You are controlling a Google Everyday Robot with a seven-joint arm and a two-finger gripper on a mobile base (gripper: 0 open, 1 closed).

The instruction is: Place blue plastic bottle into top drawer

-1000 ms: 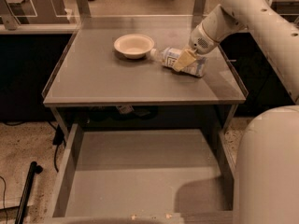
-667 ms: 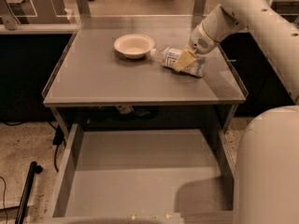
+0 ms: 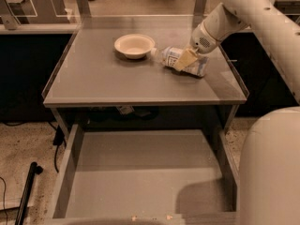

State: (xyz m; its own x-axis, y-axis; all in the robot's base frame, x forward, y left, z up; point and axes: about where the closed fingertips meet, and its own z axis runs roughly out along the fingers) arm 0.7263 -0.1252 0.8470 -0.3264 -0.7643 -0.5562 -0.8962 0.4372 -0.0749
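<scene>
The blue plastic bottle lies on its side on the grey table top, its white cap pointing left toward the cream bowl. My gripper is down at the middle of the bottle, reaching in from the upper right on the white arm. The bottle rests on the table. The top drawer is pulled open below the table's front edge, and its flat grey bottom shows nothing in it.
The table has low raised rims at the left and right edges. A large white part of the robot fills the lower right and shades the drawer's right corner. Black cables and a pole lie on the floor at left.
</scene>
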